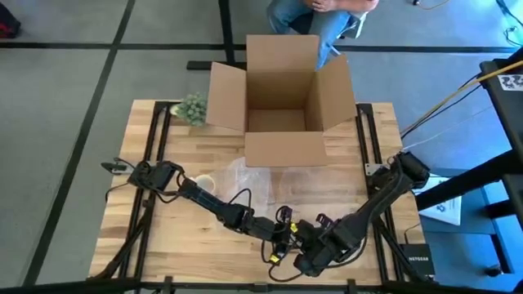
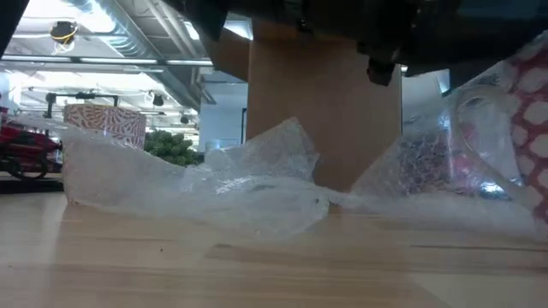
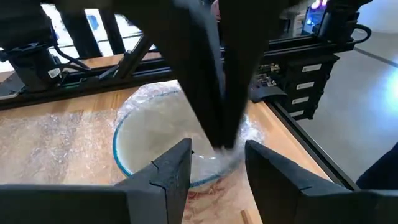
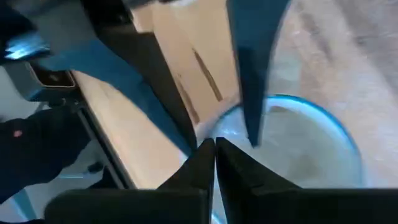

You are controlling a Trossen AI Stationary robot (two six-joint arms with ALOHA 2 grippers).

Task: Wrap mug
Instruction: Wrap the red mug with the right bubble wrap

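**Mug, part-wrapped, near table edge**

Wooden table (image 1: 163, 237), open cardboard box (image 1: 282, 90) behind. Mug (image 3: 168, 140): rigid, breakable, slick glaze; bubble wrap (image 2: 214, 184) limp. Left gripper (image 3: 214, 165) apart at its rim; right gripper (image 4: 214, 149) pinched together there. Grip rim or handle.

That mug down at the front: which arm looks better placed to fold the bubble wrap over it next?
Probably the left. Its gripper is open just over the mug, free to take the bubble wrap. The right gripper is shut at the mug's rim, apparently holding it.
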